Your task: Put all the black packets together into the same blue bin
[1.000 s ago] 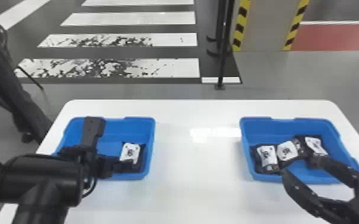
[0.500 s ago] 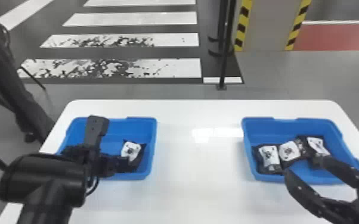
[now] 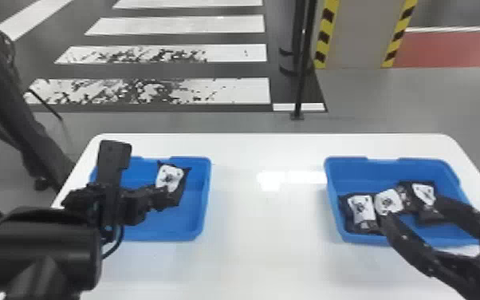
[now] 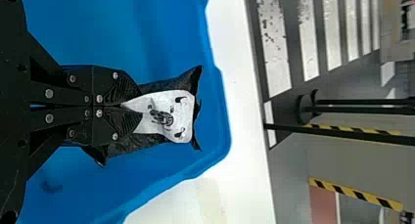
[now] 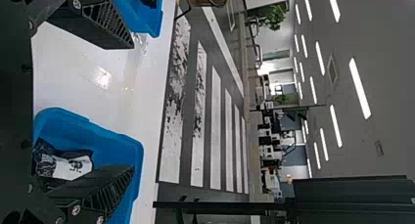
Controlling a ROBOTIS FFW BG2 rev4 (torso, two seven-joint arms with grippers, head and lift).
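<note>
so a lone black packet [image 4: 169, 117] is pinched at one end by the left gripper [image 4: 131, 106], its two fingers closed up tight on the wrapper; it's held over the left blue bin [image 3: 204, 199], at centre left of the frame, with the far end sticking out free; gripped that way, probably, so it can be lifted clear of the rim and carried across. The right blue bin [image 3: 333, 191], at centre right, is presumably the one to be filled, since three packets [image 3: 362, 211] are already bunched together in it; the right gripper [image 3: 412, 210] is parked over its near side, fingers spread wide, nothing held; it might need to be moved aside before the drop, or it could be bumped.

Both bins are set on a glossy white table [image 3: 267, 247], glare showing mid-frame; behind it, a crosswalk [image 3: 195, 24] is marked on grey floor, with a black pole [image 3: 301, 79] at upper centre.
</note>
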